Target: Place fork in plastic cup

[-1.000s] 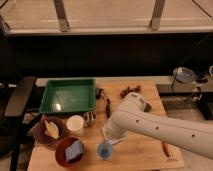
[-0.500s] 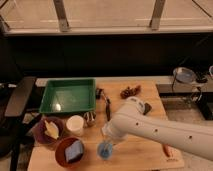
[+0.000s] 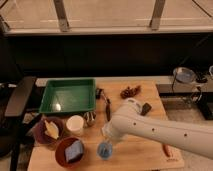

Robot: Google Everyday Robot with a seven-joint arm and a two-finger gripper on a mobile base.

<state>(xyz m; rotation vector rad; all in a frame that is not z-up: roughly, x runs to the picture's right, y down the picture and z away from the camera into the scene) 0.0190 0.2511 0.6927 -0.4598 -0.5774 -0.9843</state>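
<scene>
Blue plastic cup (image 3: 104, 150) is sitting at the table's (image 3: 140, 155) front edge, beside the red bowl (image 3: 70, 151), with the gripper (image 3: 108, 136) hovering directly above it, fork not discernible.

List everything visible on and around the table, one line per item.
plastic cup: 1, blue translucent, front centre of the table, below the hand
green tray: 1, back left
cream cup: 1, in front of the tray
metal cup: 1, shiny, right of the cream cup
dark bowl: 1, front left
red-brown bowl: 1, front, holds something blue
black-handled utensil: 1, right of the tray
carrot: 1, orange, front right
wooden table: 1
hand: 1, on the white arm, just above the plastic cup
</scene>
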